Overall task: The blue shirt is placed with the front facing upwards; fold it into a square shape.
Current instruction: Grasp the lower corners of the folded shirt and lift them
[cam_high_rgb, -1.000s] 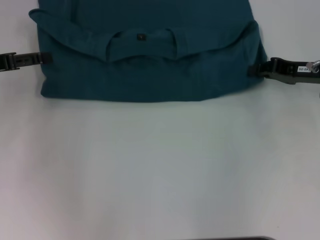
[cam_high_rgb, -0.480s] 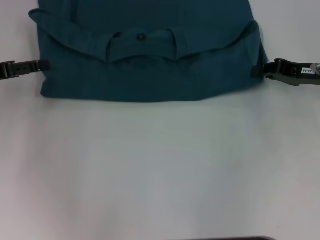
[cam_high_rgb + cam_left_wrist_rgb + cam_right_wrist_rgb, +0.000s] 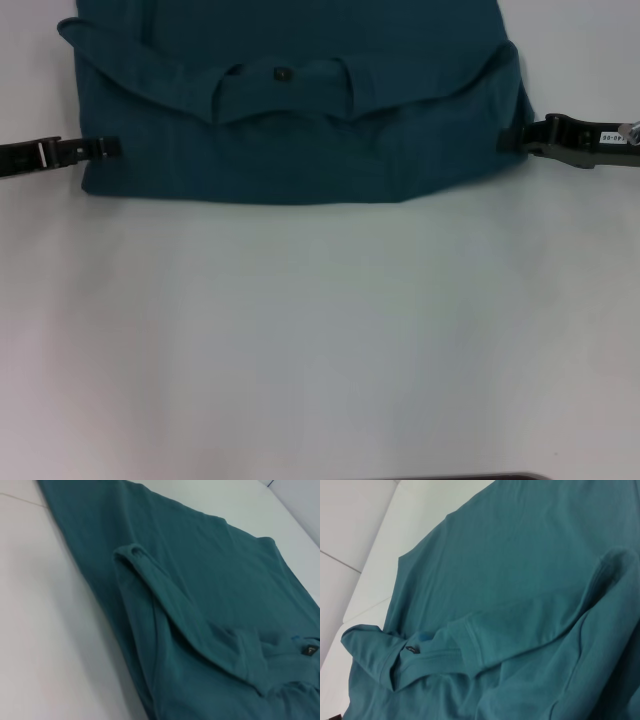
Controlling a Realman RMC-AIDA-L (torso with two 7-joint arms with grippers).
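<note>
Blue shirt (image 3: pixel 290 110) lies flat on the white table (image 3: pixel 320 340), at the far side of the head view, running out of the top of the frame. Near part is folded over toward the far side, so the round neckline with its small black label (image 3: pixel 282 73) sits on top of the fold, roughly mid-width. Near edge is a straight fold line; both side corners of the folded flap curl up a bit. No chest print visible.

Left gripper (image 3: pixel 100 148) comes in low from the left, tip at the shirt's left edge, just over the fabric near the near-left corner. It reads as a thin dark bar; cannot tell from the head view whether the fingers are apart or pinched on cloth. Left wrist view shows only the shirt (image 3: pixel 210 630) and table, with the folded flap edge and label (image 3: pixel 311 650), no fingers.

Right gripper (image 3: pixel 512 140) comes in from the right, tip touching the shirt's right edge at the folded flap. Finger gap also not readable; cannot tell if it grips the cloth. Right wrist view shows shirt (image 3: pixel 520 595), collar and label (image 3: pixel 411 650), no fingers.

Both arms low, level with the table, on opposite sides of the shirt.
</note>
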